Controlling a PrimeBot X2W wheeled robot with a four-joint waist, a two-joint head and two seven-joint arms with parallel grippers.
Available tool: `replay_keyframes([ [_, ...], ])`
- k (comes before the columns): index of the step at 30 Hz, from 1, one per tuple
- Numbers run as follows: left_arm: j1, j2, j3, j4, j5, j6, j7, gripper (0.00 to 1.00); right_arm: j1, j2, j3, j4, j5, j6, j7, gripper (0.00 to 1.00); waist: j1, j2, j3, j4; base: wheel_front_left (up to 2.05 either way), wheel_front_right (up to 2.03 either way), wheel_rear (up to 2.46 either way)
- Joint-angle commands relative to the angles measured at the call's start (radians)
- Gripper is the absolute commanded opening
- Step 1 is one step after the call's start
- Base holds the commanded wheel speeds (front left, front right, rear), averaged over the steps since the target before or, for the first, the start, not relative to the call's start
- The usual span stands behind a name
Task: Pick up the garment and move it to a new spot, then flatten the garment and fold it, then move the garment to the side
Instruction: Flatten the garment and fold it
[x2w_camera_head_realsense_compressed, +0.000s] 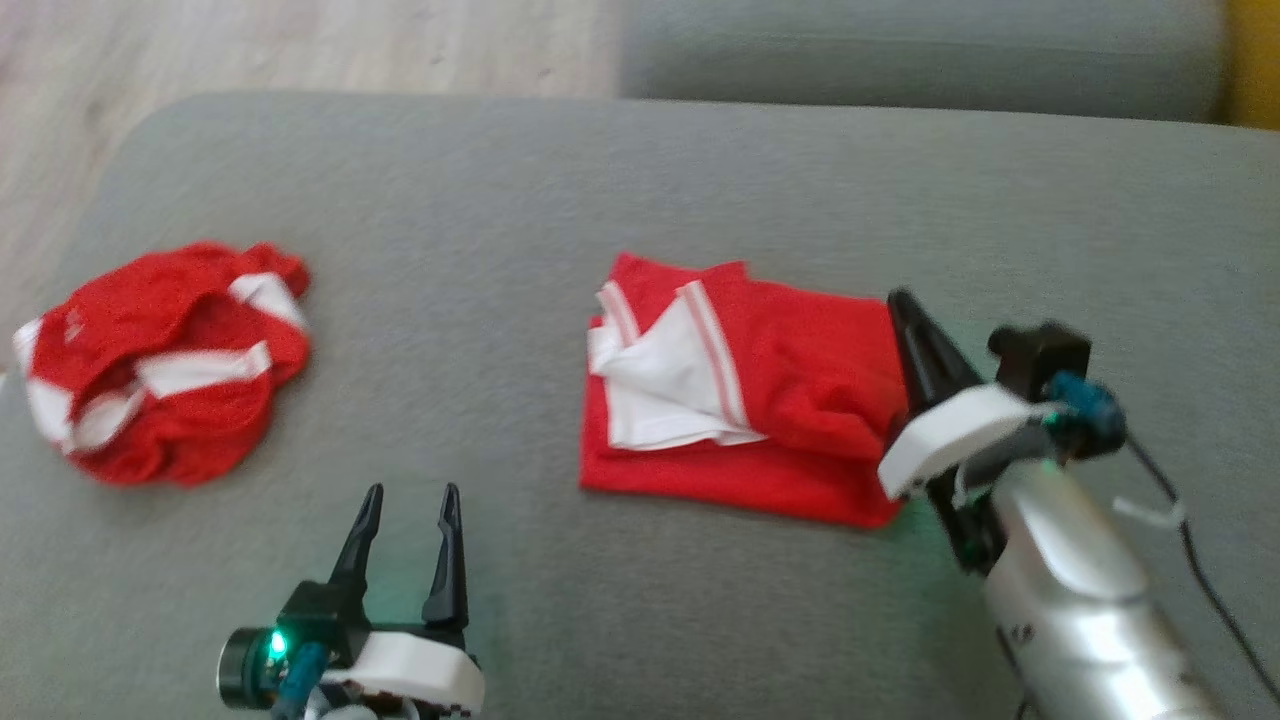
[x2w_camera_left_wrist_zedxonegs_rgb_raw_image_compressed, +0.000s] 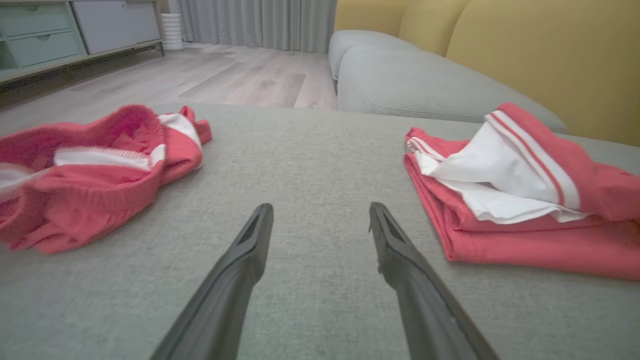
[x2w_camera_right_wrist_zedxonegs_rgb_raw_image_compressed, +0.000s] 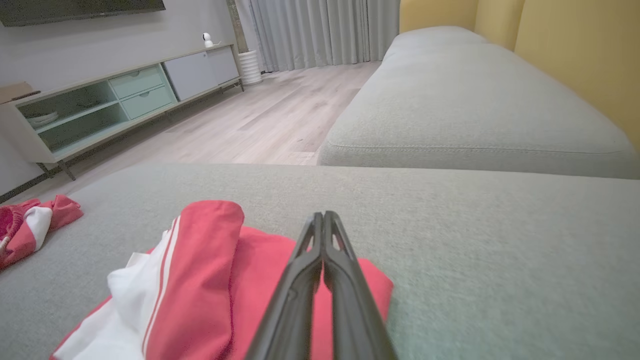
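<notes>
The folded garment (x2w_camera_head_realsense_compressed: 760, 400) lies just left of the right gripper (x2w_camera_head_realsense_compressed: 902, 305) (fingers clenched together at its right edge); the left gripper (x2w_camera_head_realsense_compressed: 411, 492), fingers spread, sits farther off.

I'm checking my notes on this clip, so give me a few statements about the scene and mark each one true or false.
1. The left gripper is open. True.
2. The right gripper is open wide. False: its fingers are pressed together.
3. The folded garment lies on the grey cushion. True.
4. The crumpled garment lies to the right of the folded one. False: it lies to the robot's left of it.
5. The left gripper holds the crumpled garment. False: it is over bare cushion, apart from both garments.
</notes>
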Motion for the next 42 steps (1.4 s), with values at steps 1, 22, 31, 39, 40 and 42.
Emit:
replay_keyframes([
  [1, -0.036, 0.004, 0.024, -0.022, -0.005, 0.004, -0.005, 1.0, -0.023, -0.005, 0.025, -0.013, 0.004, -0.001, -0.014, 0.0, -0.0002, 0.0, 0.03, 0.047, 0.0, 0.0, 0.0],
  [22, -0.075, 0.004, -0.029, -0.055, -0.058, 0.022, -0.005, 1.0, -0.156, -0.095, 0.302, 0.182, 0.04, -0.001, -0.014, 0.0, -0.0002, 0.0, 0.117, 0.17, 0.0, 0.0, 0.0],
  [31, -0.058, 0.004, -0.021, -0.052, -0.052, 0.019, -0.005, 1.0, -0.098, -0.131, 0.655, 0.034, 0.225, -0.001, -0.011, 0.0, -0.0002, 0.0, 0.07, 0.163, 0.0, 0.0, 0.0],
  [39, -0.042, 0.004, -0.001, -0.042, -0.04, 0.014, -0.005, 1.0, -0.125, -0.18, 0.936, -0.119, 0.57, -0.001, 0.016, 0.0, -0.0002, 0.0, 0.034, 0.148, 0.0, 0.0, 0.0],
  [40, -0.04, 0.004, 0.004, -0.041, -0.037, 0.013, -0.005, 1.0, -0.133, -0.187, 0.943, -0.129, 0.598, -0.001, 0.008, 0.0, -0.0002, 0.0, 0.027, 0.143, 0.0, 0.0, 0.0],
  [42, -0.037, 0.004, 0.01, -0.042, -0.032, 0.012, -0.005, 1.0, -0.14, -0.194, 0.944, -0.135, 0.621, -0.001, 0.0, 0.0, -0.0002, 0.0, 0.021, 0.137, 0.0, 0.0, 0.0],
])
